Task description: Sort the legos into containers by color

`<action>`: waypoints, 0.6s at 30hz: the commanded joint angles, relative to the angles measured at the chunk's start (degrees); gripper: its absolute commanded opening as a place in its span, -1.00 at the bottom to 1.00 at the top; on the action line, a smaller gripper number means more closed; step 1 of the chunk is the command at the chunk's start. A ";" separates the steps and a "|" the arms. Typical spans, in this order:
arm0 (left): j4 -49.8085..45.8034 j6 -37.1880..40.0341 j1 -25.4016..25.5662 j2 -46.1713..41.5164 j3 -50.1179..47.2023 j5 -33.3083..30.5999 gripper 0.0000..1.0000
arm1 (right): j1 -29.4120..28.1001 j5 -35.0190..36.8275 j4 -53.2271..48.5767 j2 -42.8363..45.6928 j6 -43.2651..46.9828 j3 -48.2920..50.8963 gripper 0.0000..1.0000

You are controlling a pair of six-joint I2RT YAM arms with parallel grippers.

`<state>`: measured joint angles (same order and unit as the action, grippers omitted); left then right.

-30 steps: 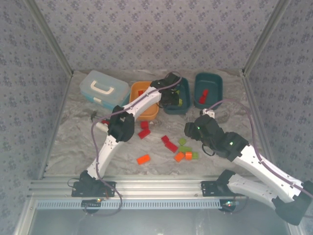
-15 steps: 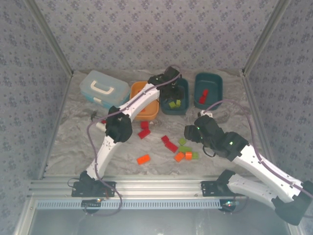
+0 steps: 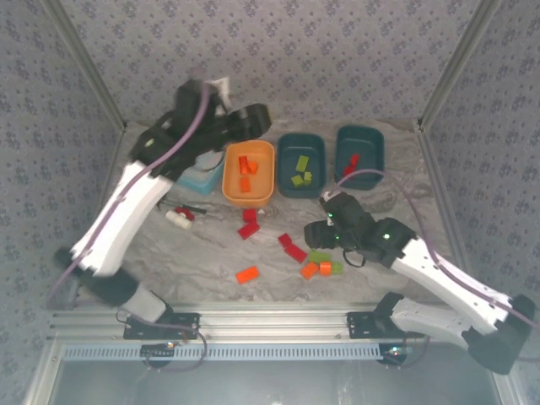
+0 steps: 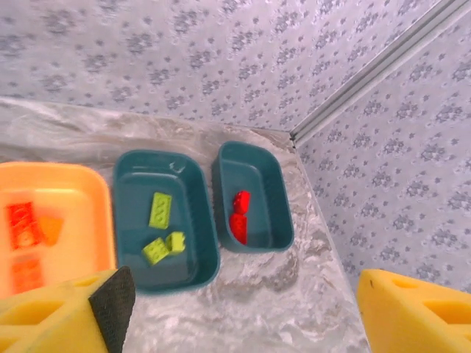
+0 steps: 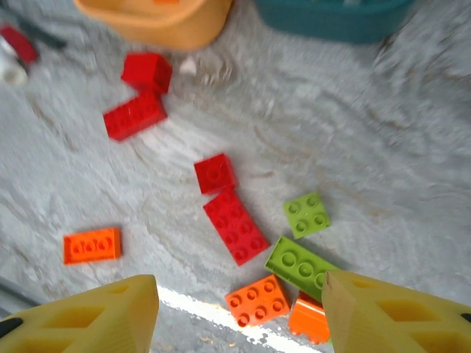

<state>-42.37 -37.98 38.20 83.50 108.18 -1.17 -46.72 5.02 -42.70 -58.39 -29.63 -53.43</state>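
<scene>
Hovering my right gripper [image 5: 239,315] over loose legos [image 5: 237,224] by the table's [image 5: 412,110] near edge
Fingers spread, empty; long lime brick [image 5: 300,262] lies below, nearer 1 finger, axis diagonal to the gap. My left gripper [image 4: 239,316], spread too, hangs high and farther off

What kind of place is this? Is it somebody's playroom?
Probably a robot test booth, not a playroom: patterned walls close in a small table, and robot arms are bolted to a metal rail at its near edge.
</scene>
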 commanded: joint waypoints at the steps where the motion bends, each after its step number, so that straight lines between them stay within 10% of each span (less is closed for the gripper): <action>1: 2.45 -3.03 -0.11 -9.90 -17.56 -0.42 0.74 | -1.82 -5.17 1.88 -6.81 3.58 -0.87 0.27; 9: -1.04 -11.75 -0.75 -42.23 -51.57 -2.30 0.91 | -5.25 -4.58 2.05 -24.77 8.23 -7.60 0.36; 18: -7.73 -17.99 -0.69 -59.31 -60.58 -8.91 0.93 | -5.12 -3.96 7.44 -38.82 7.43 -17.40 0.56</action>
<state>-48.64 -53.56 37.87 24.56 48.31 -7.05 -52.71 0.78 -36.69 -94.87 -22.83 -68.73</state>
